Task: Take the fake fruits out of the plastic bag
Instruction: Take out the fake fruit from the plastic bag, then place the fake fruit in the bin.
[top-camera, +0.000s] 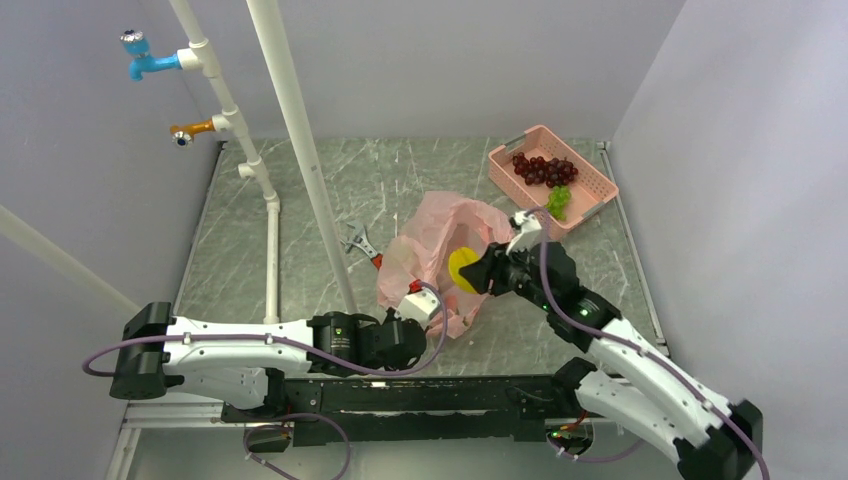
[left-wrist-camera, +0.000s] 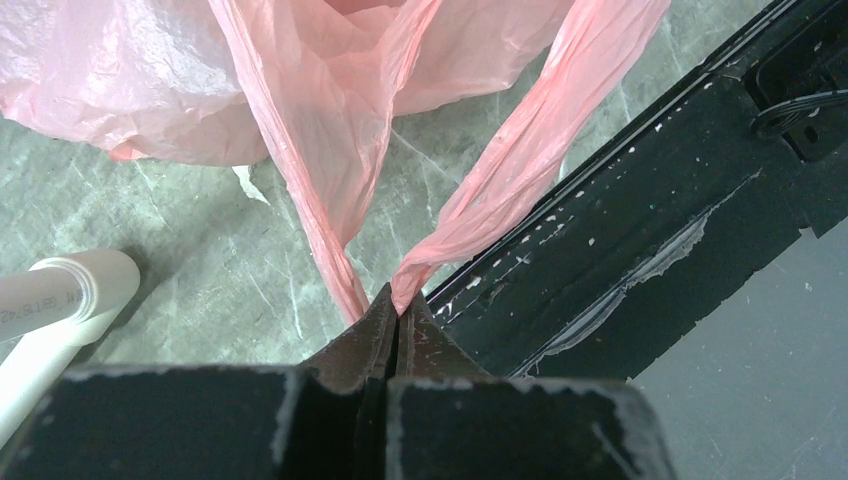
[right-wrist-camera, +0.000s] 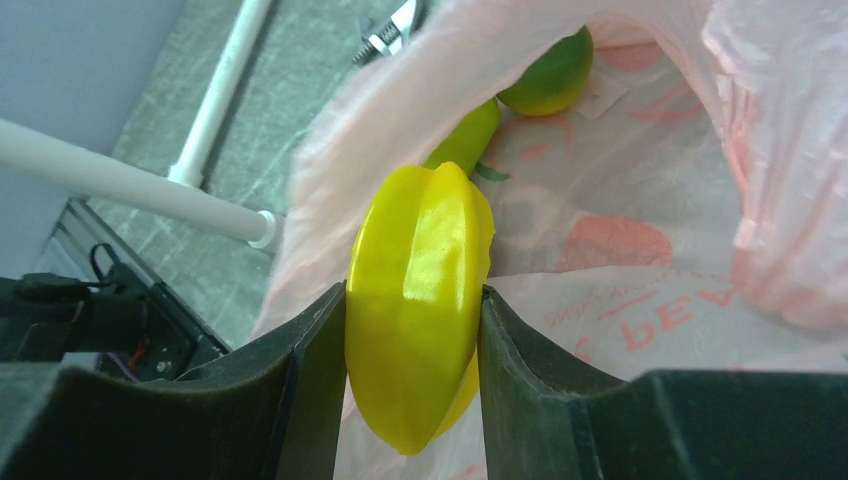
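Observation:
The pink plastic bag (top-camera: 440, 250) lies crumpled mid-table. My left gripper (left-wrist-camera: 397, 305) is shut on the bag's handles (left-wrist-camera: 480, 190) at its near edge, and it shows in the top view (top-camera: 415, 305). My right gripper (right-wrist-camera: 412, 300) is shut on a yellow ridged oblong fruit (right-wrist-camera: 420, 290) at the bag's mouth; the fruit also shows from above (top-camera: 461, 268). Inside the bag (right-wrist-camera: 640, 220) lie a round green fruit (right-wrist-camera: 548, 80) and a yellow-green fruit (right-wrist-camera: 465, 138). A dark red grape bunch (top-camera: 544, 168) and a light green bunch (top-camera: 558, 200) sit in the basket.
The rigid pink slotted basket (top-camera: 598, 182) stands at the back right. A red-handled wrench (top-camera: 362, 247) lies left of the bag. White pipes (top-camera: 300, 150) rise at the left, with blue and orange taps. A black rail (left-wrist-camera: 640, 230) runs along the near edge.

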